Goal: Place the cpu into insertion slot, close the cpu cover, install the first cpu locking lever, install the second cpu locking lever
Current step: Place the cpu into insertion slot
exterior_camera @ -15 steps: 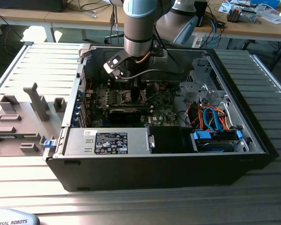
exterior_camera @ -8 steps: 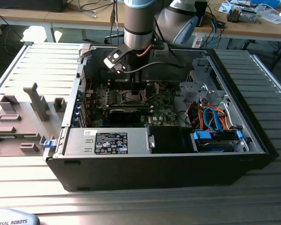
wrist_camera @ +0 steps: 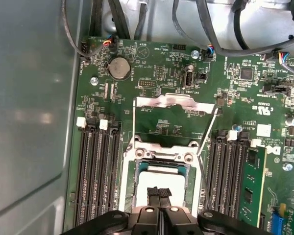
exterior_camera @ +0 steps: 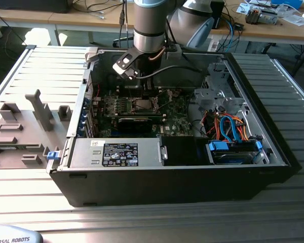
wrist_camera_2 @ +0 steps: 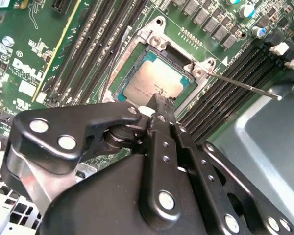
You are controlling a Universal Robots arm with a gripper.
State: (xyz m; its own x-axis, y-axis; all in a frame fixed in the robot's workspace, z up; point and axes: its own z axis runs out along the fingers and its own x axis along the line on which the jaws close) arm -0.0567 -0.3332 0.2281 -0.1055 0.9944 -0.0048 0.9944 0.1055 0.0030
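**Gripper [wrist_camera: 159, 191] poised over the seated cpu**
My fingers [wrist_camera_2: 161, 127] are pressed together with nothing between them, their tips directly above the cpu [wrist_camera_2: 154, 81]. It lies flat in the socket with its metal top facing me. It is square, so it has no long axis. Beyond it the cpu cover [wrist_camera: 169, 101] stands swung open, which I judge keeps the socket accessible. A locking lever [wrist_camera_2: 245, 85] juts free to one side.

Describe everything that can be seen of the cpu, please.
The cpu is a flat square chip with a dull silver-grey metal top. It lies level in the motherboard socket. The cpu cover is swung open, so the top is bare. The gripper, fingers shut, stands over one edge; whether it touches the chip cannot be told.
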